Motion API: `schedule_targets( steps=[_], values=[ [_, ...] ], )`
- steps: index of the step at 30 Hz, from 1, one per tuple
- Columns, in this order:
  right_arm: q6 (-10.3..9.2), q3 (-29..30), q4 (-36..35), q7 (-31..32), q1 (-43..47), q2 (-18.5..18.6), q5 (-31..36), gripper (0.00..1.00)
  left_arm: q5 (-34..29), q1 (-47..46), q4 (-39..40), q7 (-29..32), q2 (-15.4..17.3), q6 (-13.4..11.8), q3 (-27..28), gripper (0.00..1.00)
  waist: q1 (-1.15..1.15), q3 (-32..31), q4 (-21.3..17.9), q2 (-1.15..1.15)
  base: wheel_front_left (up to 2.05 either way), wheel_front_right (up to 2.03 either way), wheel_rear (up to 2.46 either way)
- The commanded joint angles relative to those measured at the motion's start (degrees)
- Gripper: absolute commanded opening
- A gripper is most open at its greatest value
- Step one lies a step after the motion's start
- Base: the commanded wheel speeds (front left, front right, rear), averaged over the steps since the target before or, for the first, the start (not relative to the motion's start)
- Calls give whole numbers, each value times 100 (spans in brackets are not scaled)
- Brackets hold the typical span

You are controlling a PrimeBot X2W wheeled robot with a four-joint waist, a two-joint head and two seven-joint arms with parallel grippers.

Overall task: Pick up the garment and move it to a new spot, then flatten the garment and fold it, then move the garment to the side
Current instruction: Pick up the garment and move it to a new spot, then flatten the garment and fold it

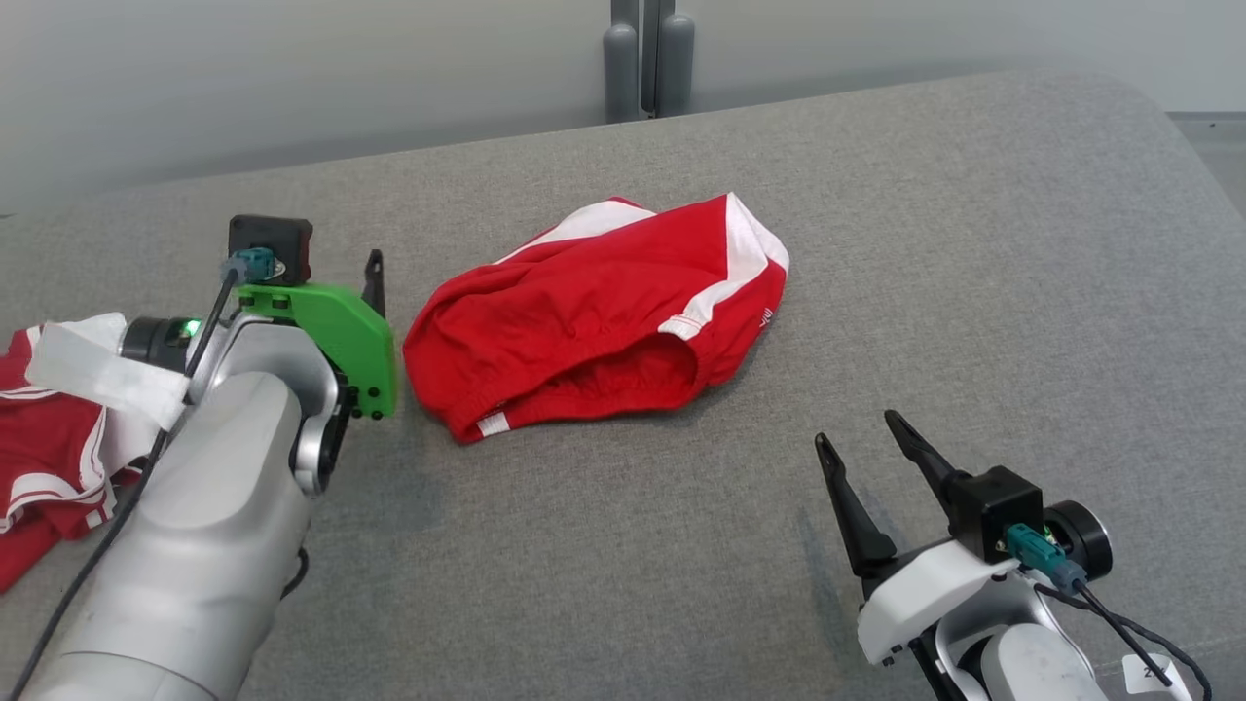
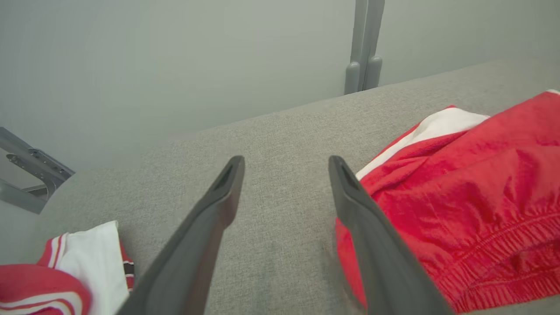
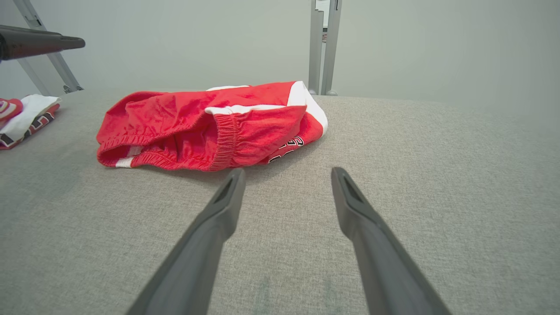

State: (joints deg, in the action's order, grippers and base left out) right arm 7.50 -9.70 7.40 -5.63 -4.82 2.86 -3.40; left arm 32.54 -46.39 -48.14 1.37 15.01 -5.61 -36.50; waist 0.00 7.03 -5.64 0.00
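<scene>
Left gripper [image 2: 284, 164], low in its wrist view, spreads its fingers wide and empty just beside the red garment [image 1: 594, 312], which lies bunched at frame right on grey padding [image 1: 973, 243]. Right gripper [image 1: 857, 430], at lower right, also gapes empty, likely poised for flattening.

Garment [image 1: 594, 312]: bright red, white side panels, thin white trim at hem, black-and-white lettering near one edge.
Table [image 1: 973, 292]: mid grey, fine woven fleck.
Second garment [image 1: 49, 458]: red, white stripes, white panel, bits of black trim.
Left gripper [image 2: 285, 162]: dark grey fingers.
Bracket [image 1: 331, 331]: bright green.
Forearm [image 1: 214, 526]: silver-grey.
Right gripper [image 1: 860, 430]: black fingers.
Housing [image 1: 925, 584]: white.
Plug [image 1: 1032, 550]: teal.
Wall [image 1: 292, 68]: pale grey, plain.
Post [image 1: 647, 58]: darker grey.
</scene>
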Motion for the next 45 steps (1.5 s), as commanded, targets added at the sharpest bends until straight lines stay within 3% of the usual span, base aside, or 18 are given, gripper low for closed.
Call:
schedule_targets(
  steps=[1, 5, 10, 17, 28, 37, 41, 42, 43, 45],
  values=[
    [-2, 12, 21, 11, 90, 6, -15, 100, 164, 67, 60, 73, -130, 84, 65, 100, 0, -93, 14, 0, 0, 0, 0],
    [-2, 23, 16, 29, 137, 6, -5, 100, 277, 118, 244, 427, -332, 377, -89, 100, 0, -217, -44, 0, 0, 0, 0],
    [-3, 69, -67, 66, 207, 7, 80, 100, 469, 306, 544, 884, -698, 543, -305, 100, 0, -265, -288, 0, 0, 0, 0],
    [-2, 136, -156, 108, 248, 4, 134, 100, 610, 518, 997, 1287, -934, 436, -456, 100, 0, -139, -764, 0, 0, 0, 0],
    [-2, 63, -159, 6, 232, 3, 46, 100, 474, 455, 1070, 1486, -742, 85, -532, 100, 0, 122, -1259, 0, 0, 0, 0],
    [-2, 49, -121, -92, 110, 4, -16, 100, 462, 360, 826, 1630, -659, 75, -592, 100, 0, 339, -1310, 0, 0, 0, 0],
    [-2, 44, -79, -131, 45, 4, -43, 100, 516, 362, 751, 1663, -688, 181, -640, 100, 0, 452, -1283, 0, 0, 0, 0],
    [-2, 39, -73, -141, 23, 4, -53, 100, 513, 356, 734, 1654, -692, 214, -657, 91, 0, 473, -1276, 0, 0, 0, 0],
    [-2, 39, -66, -149, -2, 4, -55, 100, 509, 351, 721, 1631, -700, 234, -673, 44, 0, 492, -1267, 0, 0, 0, 0],
    [-2, 41, -56, -170, -44, 4, -51, 100, 502, 332, 694, 1579, -721, 285, -704, 0, 0, 525, -1240, 0, 0, 0, 0]
  ],
)
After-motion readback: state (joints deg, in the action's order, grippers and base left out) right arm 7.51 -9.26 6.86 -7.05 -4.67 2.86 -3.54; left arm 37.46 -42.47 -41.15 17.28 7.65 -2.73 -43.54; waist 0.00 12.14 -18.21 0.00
